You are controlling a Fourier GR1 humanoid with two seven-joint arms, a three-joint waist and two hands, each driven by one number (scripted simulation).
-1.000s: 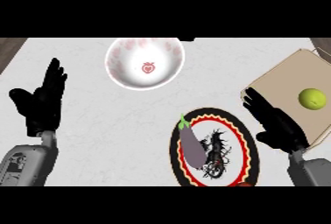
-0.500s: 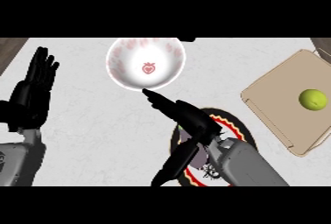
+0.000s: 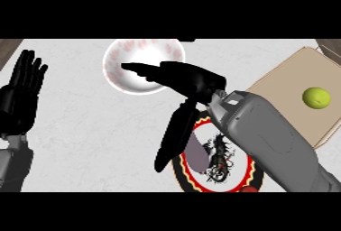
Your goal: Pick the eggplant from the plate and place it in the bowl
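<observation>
The right hand [image 3: 190, 81] has swung in from beside the plate [image 3: 181, 170] and now hangs above it, fingers [image 3: 149, 71] released and straight, stretching past the plate's far rim over the bowl [image 3: 114, 61]. The eggplant [image 3: 195, 155] lies on the plate, ungrasped, so the pick is yet to come. The left hand [image 3: 20, 94] rests open, well left of the plate.

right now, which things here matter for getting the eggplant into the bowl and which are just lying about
For the job:
eggplant, lying on the plate
plate
bowl
right hand, open, between bowl and plate

Just lying about:
lime
tan board under the lime
left hand, resting open at the left edge
</observation>
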